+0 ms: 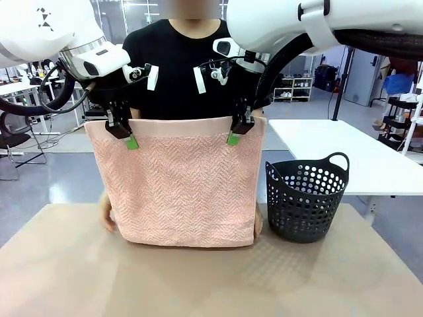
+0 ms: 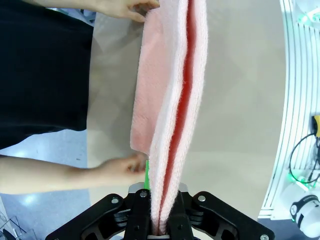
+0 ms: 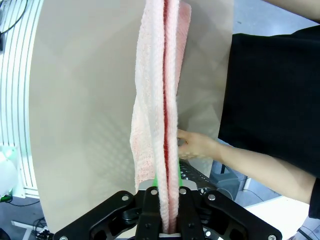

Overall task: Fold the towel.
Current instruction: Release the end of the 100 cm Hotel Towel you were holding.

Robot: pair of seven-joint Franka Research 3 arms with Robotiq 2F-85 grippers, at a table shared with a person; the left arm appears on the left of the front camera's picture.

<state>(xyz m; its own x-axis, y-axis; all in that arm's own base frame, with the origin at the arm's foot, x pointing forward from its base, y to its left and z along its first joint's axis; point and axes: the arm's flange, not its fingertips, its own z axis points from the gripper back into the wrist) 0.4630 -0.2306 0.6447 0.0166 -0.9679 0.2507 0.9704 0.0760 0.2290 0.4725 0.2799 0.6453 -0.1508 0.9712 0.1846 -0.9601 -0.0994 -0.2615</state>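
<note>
The salmon-pink towel hangs doubled over above the table, its plain band along the top. My left gripper is shut on its top edge a little in from the left corner and my right gripper is shut on its top edge a little in from the right corner. In the left wrist view the towel runs straight up from my left gripper, pinched between the jaws. The right wrist view shows the towel clamped the same way in my right gripper. The person's hands hold the towel's lower corners at the far side.
A black perforated basket with handles stands on the table to the right of the towel. The person in a black shirt stands right behind the towel. A white table is behind on the right.
</note>
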